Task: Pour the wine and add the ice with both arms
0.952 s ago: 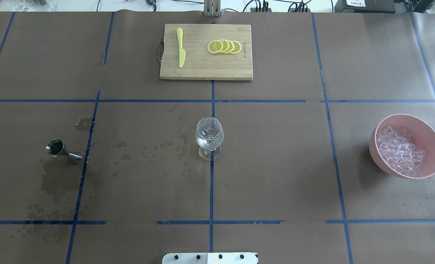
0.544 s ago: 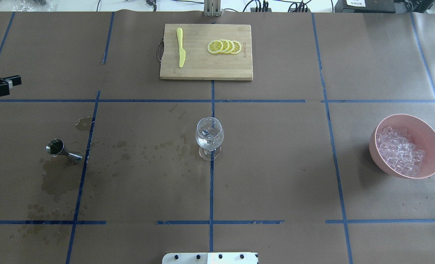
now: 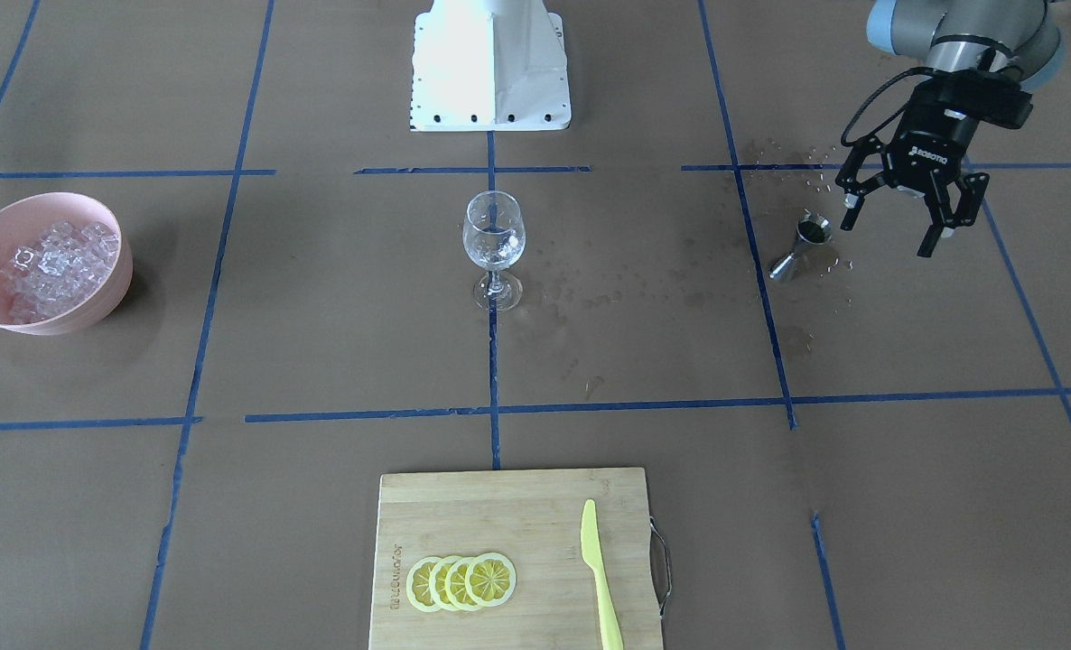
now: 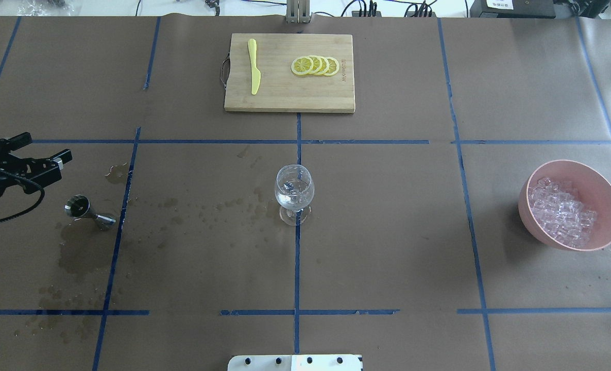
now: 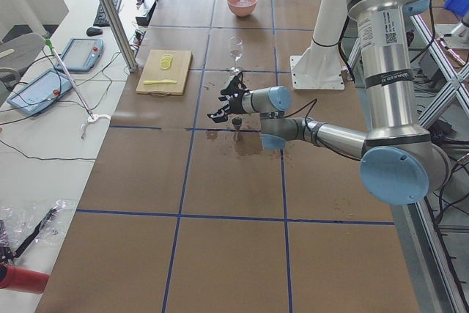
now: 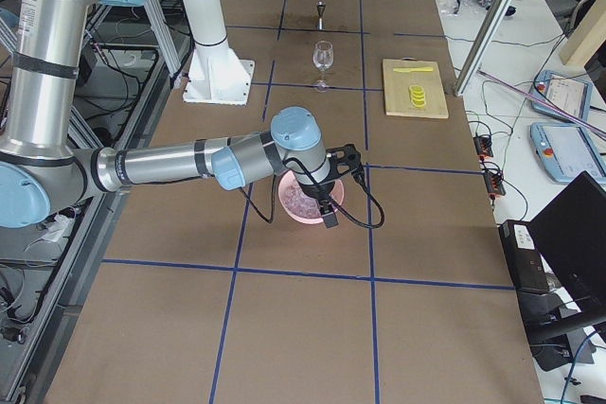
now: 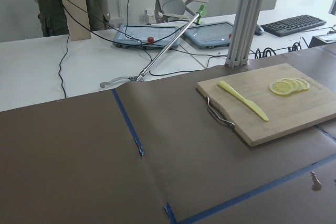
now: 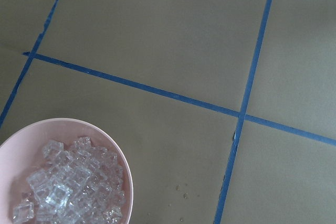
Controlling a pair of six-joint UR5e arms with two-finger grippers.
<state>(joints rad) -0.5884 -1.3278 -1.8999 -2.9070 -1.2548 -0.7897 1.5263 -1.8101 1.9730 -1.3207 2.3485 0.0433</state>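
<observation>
Left gripper (image 3: 897, 224) spread wide, empty; jigger (image 3: 799, 246) just beside it, untouched. Right gripper (image 6: 339, 192) close by ice (image 4: 563, 216) in bowl (image 4: 608, 194); its jaws stand wide open.

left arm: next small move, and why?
Probably lower the left gripper and shift it over the jigger, so that the jigger's narrow waist sits between the jaws before they close. The jaws stand open and empty, above and off to one side of the jigger, which stands upright and untouched. The wine glass stands at the table's centre.
</observation>
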